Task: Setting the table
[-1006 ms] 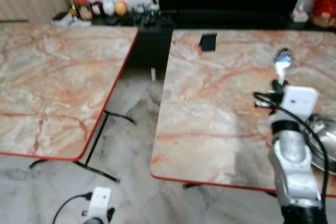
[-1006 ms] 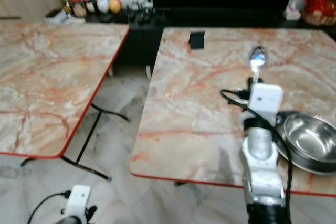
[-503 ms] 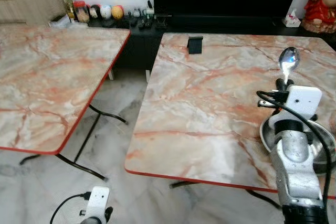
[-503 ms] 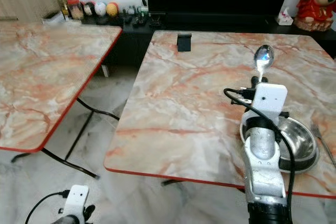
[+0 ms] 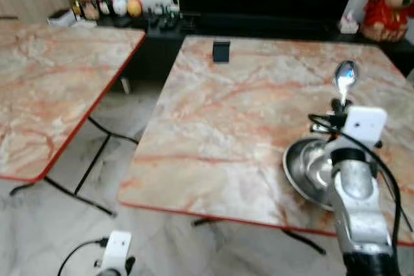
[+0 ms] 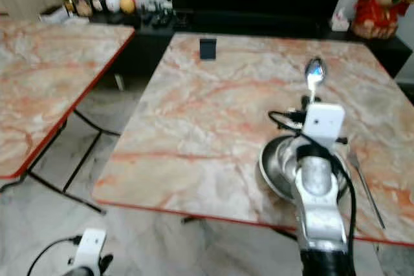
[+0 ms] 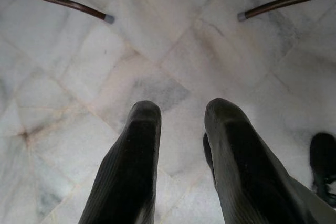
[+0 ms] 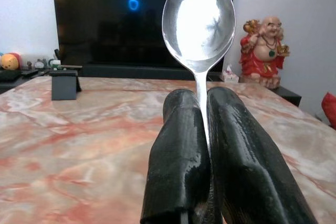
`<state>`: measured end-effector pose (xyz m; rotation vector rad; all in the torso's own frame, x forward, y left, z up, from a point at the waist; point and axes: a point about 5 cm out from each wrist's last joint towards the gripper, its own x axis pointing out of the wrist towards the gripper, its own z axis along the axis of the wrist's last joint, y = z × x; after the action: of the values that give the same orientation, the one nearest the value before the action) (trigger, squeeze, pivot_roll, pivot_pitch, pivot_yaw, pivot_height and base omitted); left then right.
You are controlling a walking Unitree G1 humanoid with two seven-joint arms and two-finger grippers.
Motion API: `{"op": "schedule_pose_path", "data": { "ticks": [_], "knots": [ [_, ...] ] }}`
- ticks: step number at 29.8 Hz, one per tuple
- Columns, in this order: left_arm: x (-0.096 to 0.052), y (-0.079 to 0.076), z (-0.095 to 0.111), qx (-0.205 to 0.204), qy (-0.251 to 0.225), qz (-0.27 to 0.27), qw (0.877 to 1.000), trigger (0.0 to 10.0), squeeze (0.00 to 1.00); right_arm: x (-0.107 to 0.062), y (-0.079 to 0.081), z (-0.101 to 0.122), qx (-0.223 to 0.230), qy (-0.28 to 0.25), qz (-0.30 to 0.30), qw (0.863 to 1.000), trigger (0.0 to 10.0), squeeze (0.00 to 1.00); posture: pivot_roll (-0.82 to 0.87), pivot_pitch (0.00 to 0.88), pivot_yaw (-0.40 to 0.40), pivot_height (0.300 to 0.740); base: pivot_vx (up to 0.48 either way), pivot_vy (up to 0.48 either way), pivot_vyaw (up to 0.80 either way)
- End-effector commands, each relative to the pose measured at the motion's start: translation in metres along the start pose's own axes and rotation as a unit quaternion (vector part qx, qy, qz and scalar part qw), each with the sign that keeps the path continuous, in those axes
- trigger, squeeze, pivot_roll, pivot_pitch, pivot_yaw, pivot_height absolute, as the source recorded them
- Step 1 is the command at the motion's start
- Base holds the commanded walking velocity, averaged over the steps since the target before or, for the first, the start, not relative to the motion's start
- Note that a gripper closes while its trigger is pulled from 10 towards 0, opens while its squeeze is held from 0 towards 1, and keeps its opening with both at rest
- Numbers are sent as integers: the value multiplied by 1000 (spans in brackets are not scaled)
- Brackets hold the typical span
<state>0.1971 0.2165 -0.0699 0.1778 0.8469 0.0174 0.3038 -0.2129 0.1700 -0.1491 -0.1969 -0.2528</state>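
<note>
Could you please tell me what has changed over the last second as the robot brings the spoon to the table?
The camera swung right, so the whole scene shifted; the fork beside the steel bowl came fully into view. Nothing on the table visibly moved. The right claw stays shut on the spoon, upright above the table; the left claw still hangs over the floor.

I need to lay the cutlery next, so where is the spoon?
The spoon is clamped upright in the right tool, held above the marble table just behind the steel bowl.
</note>
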Motion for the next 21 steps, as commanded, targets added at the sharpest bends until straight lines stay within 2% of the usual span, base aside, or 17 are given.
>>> {"op": "schedule_pose_path", "data": {
  "ticks": [1, 13, 16, 21],
  "knots": [
    [0, -6, -3, 1, 9, -9, 1000, 10000, 0, 0, -7, 4, -2, -7, -11, 1000, 10000, 0, -49, 0, 9, 740, 0, -259, 0],
    [0, -6, -4, 2, 9, -9, 1000, 10000, 0, -1, -10, 1, 7, 2, -18, 1000, 10000, 0, -49, 0, 9, 740, 0, -258, 0],
    [0, -7, -4, 2, 10, -9, 1000, 10000, 0, 0, -12, 0, 8, 6, -21, 1000, 10000, 0, -49, 0, 9, 740, 0, -256, -769],
    [0, -7, -4, 2, 10, -9, 1000, 10000, 0, -1, -13, 1, 6, 4, -22, 1000, 10000, 0, -51, 0, 11, 740, 0, -258, 0]
  ]
}}
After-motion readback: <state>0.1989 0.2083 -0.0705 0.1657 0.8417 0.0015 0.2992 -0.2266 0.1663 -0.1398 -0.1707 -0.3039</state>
